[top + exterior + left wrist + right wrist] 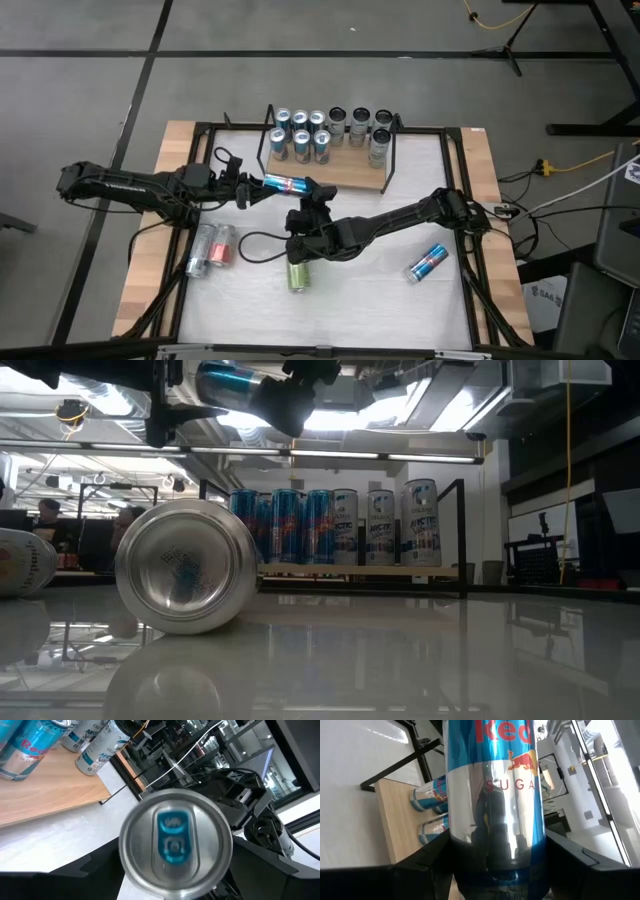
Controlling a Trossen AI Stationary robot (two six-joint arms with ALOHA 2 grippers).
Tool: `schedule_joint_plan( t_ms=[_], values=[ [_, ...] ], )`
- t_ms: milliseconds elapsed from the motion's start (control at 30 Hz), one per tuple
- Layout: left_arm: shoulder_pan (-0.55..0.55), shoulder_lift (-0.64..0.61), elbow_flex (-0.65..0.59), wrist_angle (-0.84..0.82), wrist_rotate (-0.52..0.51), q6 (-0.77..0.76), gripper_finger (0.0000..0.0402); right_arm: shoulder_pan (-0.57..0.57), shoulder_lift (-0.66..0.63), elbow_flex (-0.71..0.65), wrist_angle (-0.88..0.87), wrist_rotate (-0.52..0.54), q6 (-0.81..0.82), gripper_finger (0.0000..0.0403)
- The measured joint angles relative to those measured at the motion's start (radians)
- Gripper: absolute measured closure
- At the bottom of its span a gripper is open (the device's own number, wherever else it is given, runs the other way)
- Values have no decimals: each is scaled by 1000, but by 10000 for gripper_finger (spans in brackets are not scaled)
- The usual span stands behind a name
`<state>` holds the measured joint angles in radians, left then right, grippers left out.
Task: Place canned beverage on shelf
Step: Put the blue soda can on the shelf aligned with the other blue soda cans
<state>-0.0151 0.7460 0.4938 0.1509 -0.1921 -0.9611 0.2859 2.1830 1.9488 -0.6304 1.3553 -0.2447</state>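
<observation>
A white table top framed in light wood sits on a grey floor, and the shelf (352, 178), a pale wooden board with thin black wire ends, stands at its far edge. Upright cans already fill the back of the board: blue ones (300, 134) toward its left end, grey-and-white ones (360, 126) toward its right, so the bare wood is the front strip.

Just in front of that strip, off its left half, a blue and silver canned beverage (284, 183) hangs in the air, lying on its side with its long axis roughly parallel to the board's front edge. Both arms meet at it. The left gripper (246, 188) is at the can's top end; its wrist view looks straight onto the lid and pull tab (173, 837), with dark fingers flanking the can, and whether they press or stand clear cannot be told. The right gripper (312, 192) takes the other end, its jaws closed on the can body, as its wrist view shows.

Judged from this, the can looks to be passing from the right arm to the left; the can would have to be turned upright before it goes onto the bare front wood.

Other cans lie on the table nearer than the shelf: a red-and-silver pair (212, 249), a green one (298, 273) and a blue one (427, 263).
</observation>
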Motion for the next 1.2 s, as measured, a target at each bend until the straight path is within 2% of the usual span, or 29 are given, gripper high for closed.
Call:
schedule_joint_plan(
  t_ms=[367, 467, 667, 1200],
  values=[
    [0, 0, 0, -1, -2, -32, 94, 1, 0, 0, 2, 8, -101, 164],
    [0, 0, 0, -3, 1, -32, 94, 2, 0, 0, 1, 41, -105, 164],
    [0, 0, 0, -6, -2, -32, 95, 1, -1, 0, 1, 40, -105, 164],
    [1, 0, 0, -8, -27, 9, 157, 1, -1, 0, 1, 30, -104, 164]
  ],
)
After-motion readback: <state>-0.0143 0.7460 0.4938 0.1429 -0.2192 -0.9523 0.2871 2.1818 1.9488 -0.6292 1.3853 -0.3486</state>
